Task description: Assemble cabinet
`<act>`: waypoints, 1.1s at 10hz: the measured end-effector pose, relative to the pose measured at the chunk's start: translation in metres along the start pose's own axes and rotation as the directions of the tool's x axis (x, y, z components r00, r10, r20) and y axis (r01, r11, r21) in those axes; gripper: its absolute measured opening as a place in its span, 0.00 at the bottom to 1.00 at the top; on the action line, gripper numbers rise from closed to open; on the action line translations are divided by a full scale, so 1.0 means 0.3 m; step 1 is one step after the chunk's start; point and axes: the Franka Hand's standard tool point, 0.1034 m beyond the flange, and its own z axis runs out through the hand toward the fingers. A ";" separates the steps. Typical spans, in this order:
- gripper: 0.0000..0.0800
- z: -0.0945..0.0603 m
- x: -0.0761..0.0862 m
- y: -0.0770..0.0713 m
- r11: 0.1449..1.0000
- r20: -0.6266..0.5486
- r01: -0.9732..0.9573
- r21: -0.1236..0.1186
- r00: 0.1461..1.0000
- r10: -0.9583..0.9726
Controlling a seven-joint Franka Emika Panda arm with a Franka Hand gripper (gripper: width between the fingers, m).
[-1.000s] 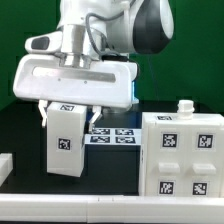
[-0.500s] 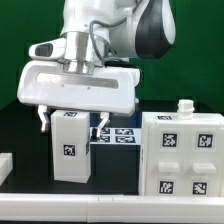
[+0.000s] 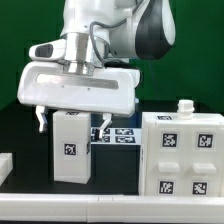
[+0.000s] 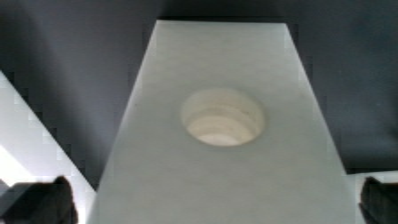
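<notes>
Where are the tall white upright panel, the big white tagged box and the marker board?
Tall white upright panel (image 3: 70, 168): exterior view, lower front face.
Big white tagged box (image 3: 185, 160): exterior view, front face.
Marker board (image 3: 118, 138): exterior view, tagged top.

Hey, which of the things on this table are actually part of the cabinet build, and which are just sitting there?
Part of the job:
- upright white panel, standing under the open claw
- big white box
- white piece at the exterior view's left edge, probably

Just there:
- marker board
- table
</notes>
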 end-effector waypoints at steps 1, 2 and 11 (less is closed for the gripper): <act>1.00 -0.025 0.005 -0.022 0.999 0.067 -0.014 0.045 0.998 0.011; 1.00 -0.050 0.032 -0.025 0.997 0.101 -0.030 0.071 0.995 0.023; 1.00 -0.004 0.180 0.029 0.990 0.672 -0.030 0.137 0.737 -0.071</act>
